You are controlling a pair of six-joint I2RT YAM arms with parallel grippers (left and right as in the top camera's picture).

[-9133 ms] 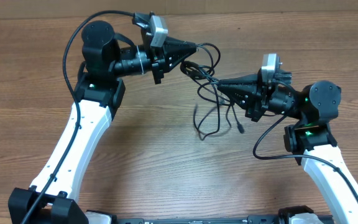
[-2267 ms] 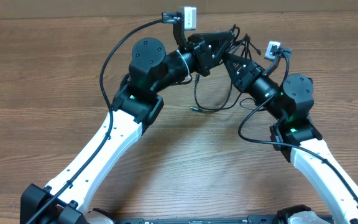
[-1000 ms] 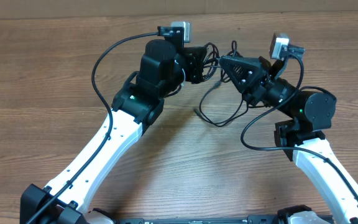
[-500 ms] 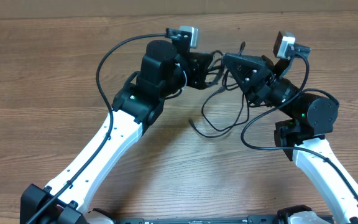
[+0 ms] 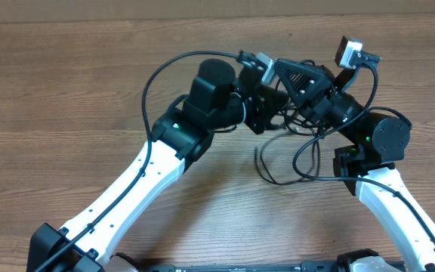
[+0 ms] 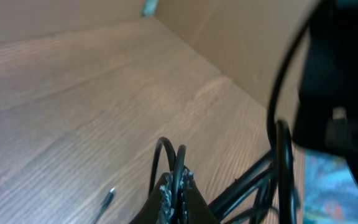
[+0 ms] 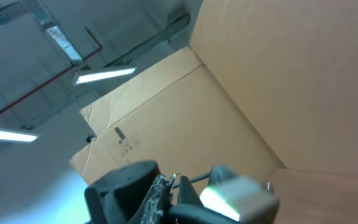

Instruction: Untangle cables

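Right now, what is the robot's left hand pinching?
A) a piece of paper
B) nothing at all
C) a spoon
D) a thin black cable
D: in the left wrist view, the left gripper has its fingertips closed on a thin black cable that loops up out of them.

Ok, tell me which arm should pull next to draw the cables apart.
Left, probably. The left gripper is shut on the cables, with open table on its side to pull into. The right gripper points upward and its grasp is unclear.
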